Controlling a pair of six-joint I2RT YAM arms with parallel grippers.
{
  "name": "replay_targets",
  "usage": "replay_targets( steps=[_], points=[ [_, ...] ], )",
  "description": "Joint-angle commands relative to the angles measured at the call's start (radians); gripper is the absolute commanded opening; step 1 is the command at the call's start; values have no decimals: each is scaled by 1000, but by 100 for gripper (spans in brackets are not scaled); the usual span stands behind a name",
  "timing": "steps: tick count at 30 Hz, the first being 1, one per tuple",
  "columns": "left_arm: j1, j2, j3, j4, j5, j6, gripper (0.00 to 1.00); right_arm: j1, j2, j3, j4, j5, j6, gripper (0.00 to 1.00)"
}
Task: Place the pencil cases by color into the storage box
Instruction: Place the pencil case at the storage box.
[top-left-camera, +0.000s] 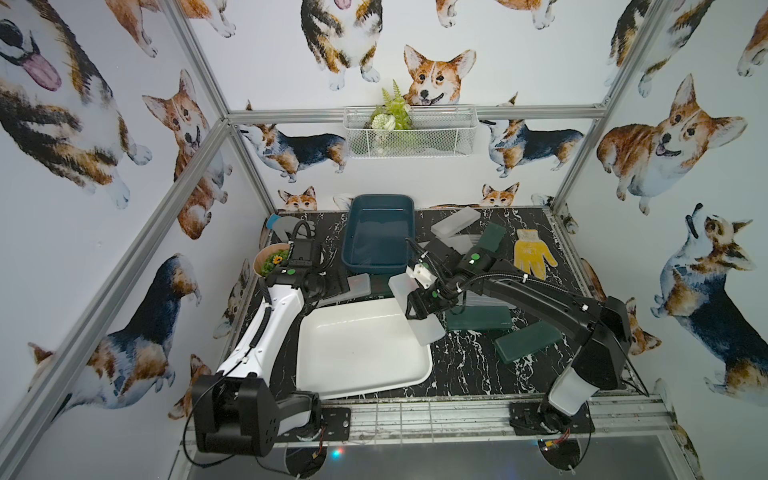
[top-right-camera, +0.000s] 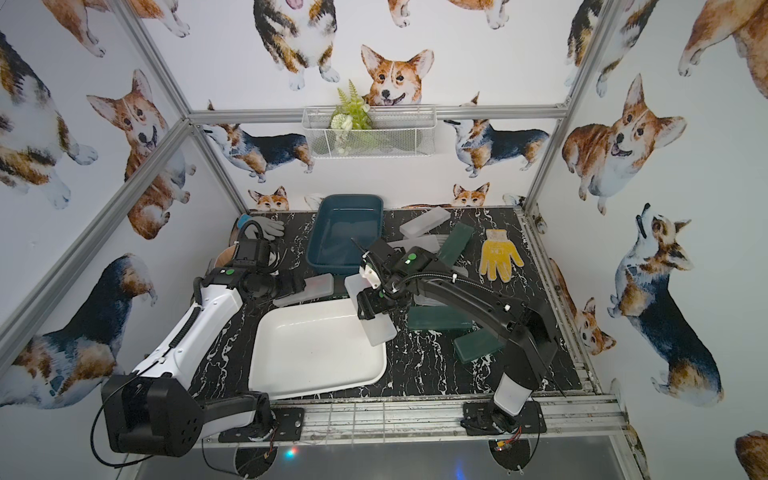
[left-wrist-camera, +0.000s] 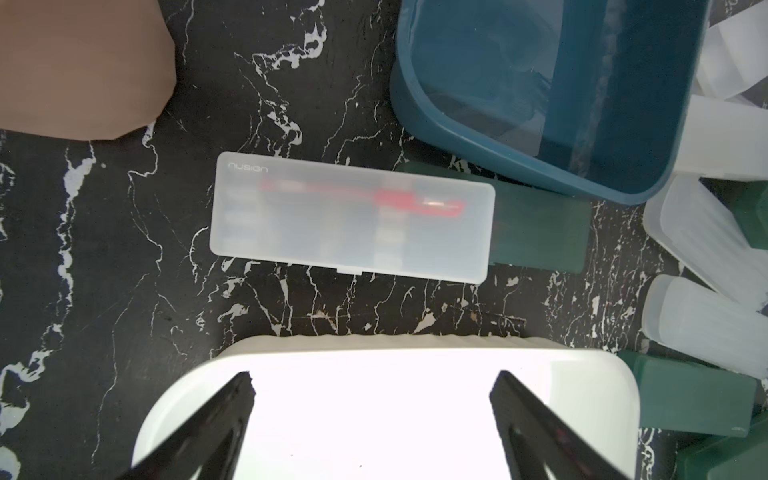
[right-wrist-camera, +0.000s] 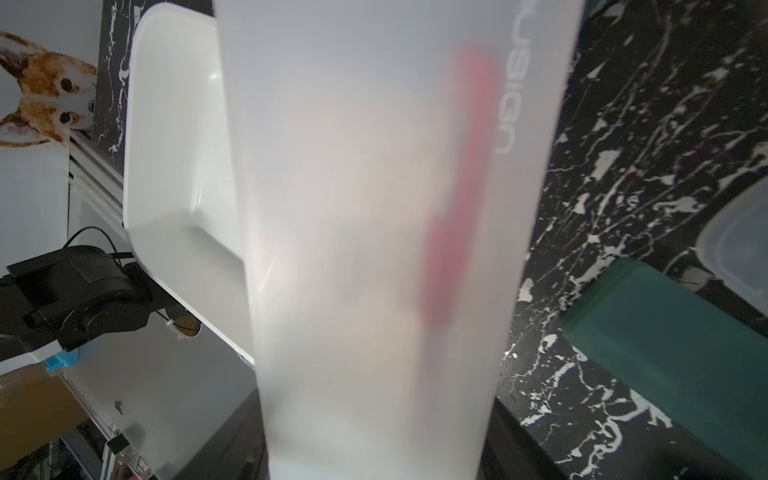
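Note:
My right gripper is shut on a frosted white pencil case and holds it tilted over the right rim of the white storage box. From the right wrist this case fills the view, with a red item inside. My left gripper hangs open and empty over the white box's far rim. Just beyond it another frosted case lies flat, partly over a dark green case. The dark blue storage box stands behind. Green cases lie to the right.
More frosted cases and a green one are piled at the back right. A yellow glove lies far right, and a grey glove and a flower bowl far left. A wire basket hangs on the back wall.

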Motion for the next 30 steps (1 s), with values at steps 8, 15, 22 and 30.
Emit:
replay_targets(
  steps=[8, 15, 22, 30],
  points=[
    [0, -57, -80, 28, 42, 43, 92, 122, 101, 79, -71, 69, 115, 64],
    [-26, -97, -140, 40, 41, 23, 92, 166, 152, 79, -63, 104, 192, 64],
    [-35, -129, -168, 27, 11, -2, 92, 166, 219, 88, -63, 163, 282, 64],
    [-45, -155, -208, 21, 21, -12, 93, 178, 283, 135, -93, 218, 346, 64]
  ],
)
